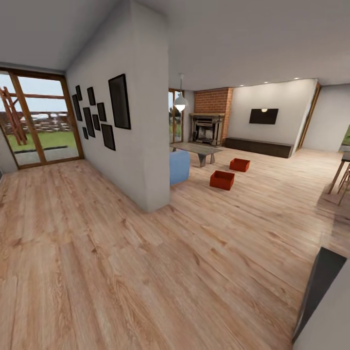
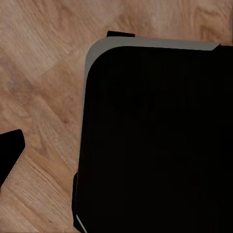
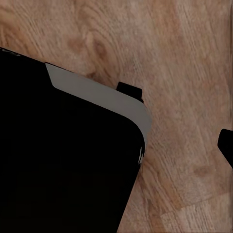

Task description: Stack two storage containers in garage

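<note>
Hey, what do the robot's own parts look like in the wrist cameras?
Little shows. In both wrist views a large matte black body with rounded corners and a thin grey edge hangs over wood-plank flooring. Small black tips poke in at the frame edges. No cables or markings are visible.

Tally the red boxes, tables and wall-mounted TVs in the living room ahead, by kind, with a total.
Red boxes: 2, the nearer and the farther
Low grey table: 1
Wall TV: 1
Total: 4
</note>
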Controlling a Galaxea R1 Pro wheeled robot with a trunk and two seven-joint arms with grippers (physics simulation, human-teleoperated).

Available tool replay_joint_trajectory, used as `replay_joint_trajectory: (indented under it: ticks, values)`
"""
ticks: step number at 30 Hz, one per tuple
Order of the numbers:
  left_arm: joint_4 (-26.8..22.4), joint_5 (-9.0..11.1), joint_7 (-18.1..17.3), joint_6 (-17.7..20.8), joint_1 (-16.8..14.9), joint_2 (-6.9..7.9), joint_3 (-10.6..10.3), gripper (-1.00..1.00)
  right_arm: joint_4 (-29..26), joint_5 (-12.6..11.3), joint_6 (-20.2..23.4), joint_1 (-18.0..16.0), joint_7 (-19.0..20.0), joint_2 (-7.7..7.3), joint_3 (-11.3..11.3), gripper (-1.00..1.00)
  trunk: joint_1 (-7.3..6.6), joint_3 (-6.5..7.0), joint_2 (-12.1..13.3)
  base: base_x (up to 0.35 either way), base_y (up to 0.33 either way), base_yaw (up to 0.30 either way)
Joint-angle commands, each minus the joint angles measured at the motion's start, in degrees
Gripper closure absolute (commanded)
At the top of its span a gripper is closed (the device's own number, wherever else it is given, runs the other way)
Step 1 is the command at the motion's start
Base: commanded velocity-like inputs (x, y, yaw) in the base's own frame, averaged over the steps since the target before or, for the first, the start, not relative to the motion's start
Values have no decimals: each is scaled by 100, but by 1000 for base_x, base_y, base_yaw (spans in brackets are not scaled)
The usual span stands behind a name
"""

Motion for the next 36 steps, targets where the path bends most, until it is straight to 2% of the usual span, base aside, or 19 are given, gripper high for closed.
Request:
replay_joint_trajectory:
  ticks: [1, 36]
  values:
    - [-1, 48, 1, -12, -1, -1, 1, -100, 15, -60, -32, -6, 33, 1, 36, -100, 3, -5, -2, 322, 0, 0]
    - [-1, 48, 1, -12, -1, -1, 1, -100, 15, 10, -40, -6, 42, 10, 54, -100, 3, -5, -2, 322, 0, 0]
